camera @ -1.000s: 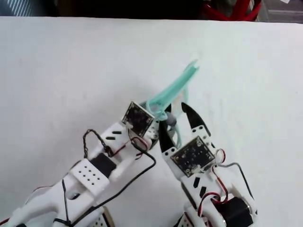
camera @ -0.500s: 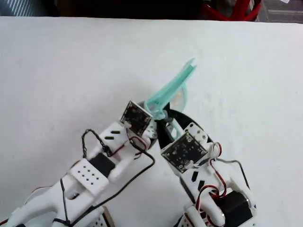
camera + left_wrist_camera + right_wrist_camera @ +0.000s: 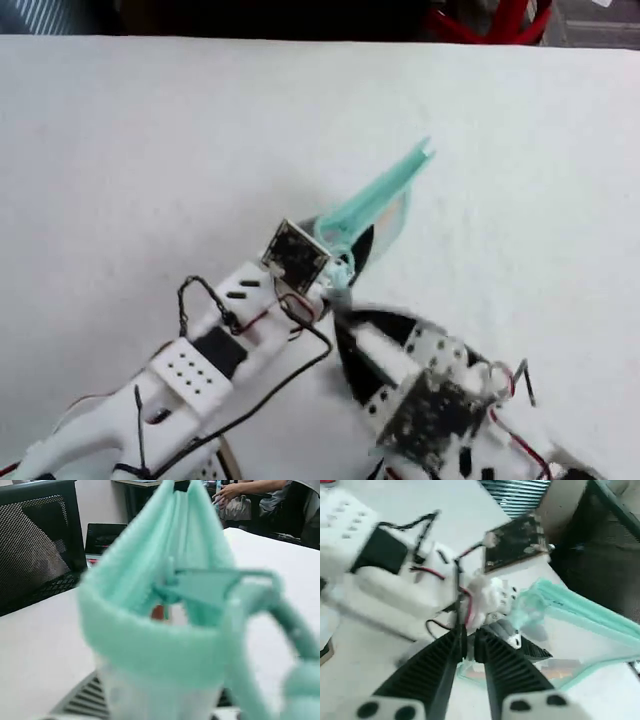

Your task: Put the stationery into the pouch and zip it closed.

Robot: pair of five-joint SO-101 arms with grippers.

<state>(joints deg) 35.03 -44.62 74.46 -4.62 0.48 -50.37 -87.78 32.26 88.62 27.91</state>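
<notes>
pouch [image 3: 372, 203] hangs pinched in my left gripper [image 3: 335, 258], its long axis running out toward 1 o'clock above the table [image 3: 150, 150]. my right gripper [image 3: 470, 634], fingers pressed nearly together, sits at 5 o'clock of that held end, best placed for the zip, i judge.

Bkgd notes. White table [image 3: 150, 130], matte top, even soft light.
High view: dark strip past the table's far edge. Slatted blind [image 3: 35, 14] at far-left corner, red frame [image 3: 490, 22] at far right.
L wrist view: black mesh chair [image 3: 40, 545] close to table edge, dark laptop-like screen [image 3: 106, 536] beside it, pale wall [image 3: 100, 500] behind.
R wrist view: blind slats [image 3: 520, 492], w/ black mesh chair back [image 3: 605, 555] next to them.
</notes>
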